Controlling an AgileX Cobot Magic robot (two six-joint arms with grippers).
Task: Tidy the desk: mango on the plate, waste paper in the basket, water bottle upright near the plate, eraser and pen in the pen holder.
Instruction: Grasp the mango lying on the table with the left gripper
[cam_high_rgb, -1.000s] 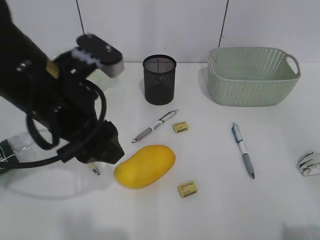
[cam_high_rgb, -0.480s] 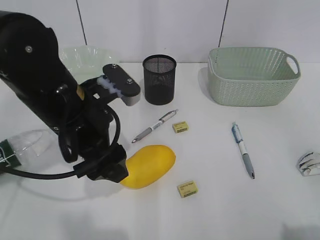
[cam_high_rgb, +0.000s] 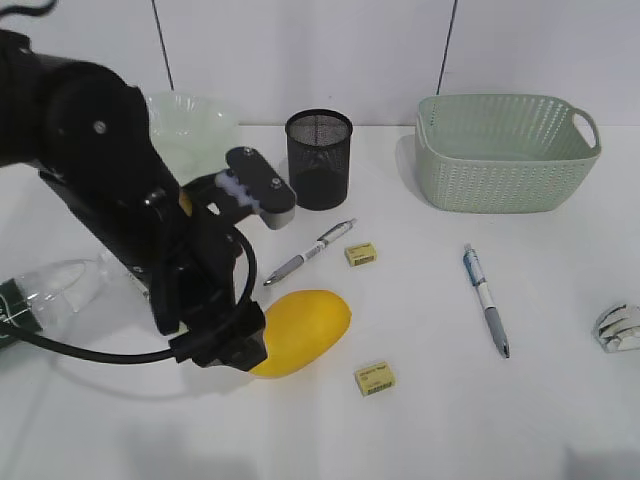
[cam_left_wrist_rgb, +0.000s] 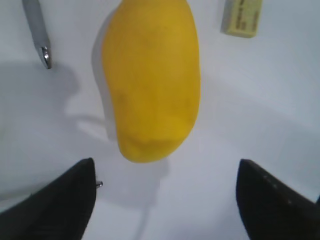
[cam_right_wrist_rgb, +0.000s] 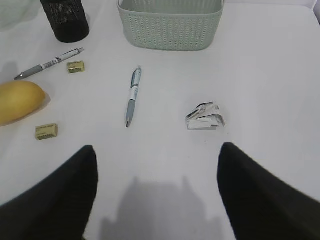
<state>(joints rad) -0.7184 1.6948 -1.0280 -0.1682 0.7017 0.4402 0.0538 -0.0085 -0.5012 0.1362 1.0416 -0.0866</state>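
While the left arm leans low over the desk (cam_high_rgb: 450, 420) in the exterior view, its gripper (cam_high_rgb: 228, 345) sits at the mango (cam_high_rgb: 300, 330), which lies in front of the pen holder (cam_high_rgb: 319, 158).

From the left wrist, the fingers (cam_left_wrist_rgb: 65, 197) stand wide apart, the mango just ahead between them, untouched.

From the right wrist, the right gripper (cam_right_wrist_rgb: 155, 200) hangs with fingers spread and empty; the waste paper (cam_right_wrist_rgb: 205, 116) lies near the basket (cam_right_wrist_rgb: 170, 23).
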